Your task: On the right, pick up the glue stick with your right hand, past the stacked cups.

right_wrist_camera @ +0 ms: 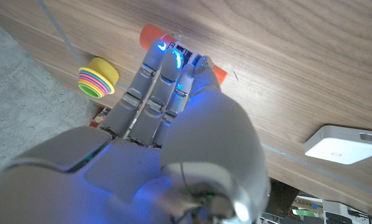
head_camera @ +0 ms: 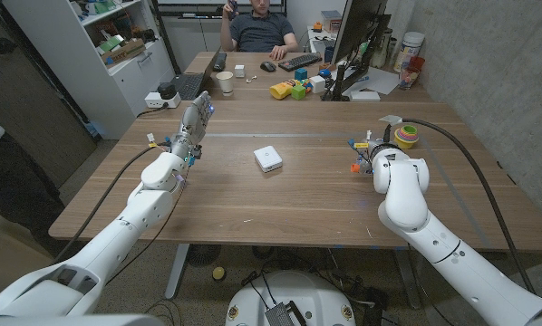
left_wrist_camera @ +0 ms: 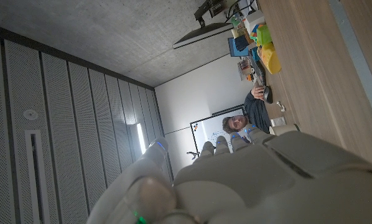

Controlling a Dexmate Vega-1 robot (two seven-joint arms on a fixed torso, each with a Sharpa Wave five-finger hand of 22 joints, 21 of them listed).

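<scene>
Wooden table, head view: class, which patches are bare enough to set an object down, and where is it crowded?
Bare wood lies between the raised left hand and the small white square box, and along the near edge of the wooden table. It is crowded around the right hand, by the rainbow stacked cups, and along the far edge with the coloured blocks.

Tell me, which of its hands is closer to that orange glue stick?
The right hand: its fingertips reach over the glue stick lying on the table. The left hand is raised far across the table.
</scene>
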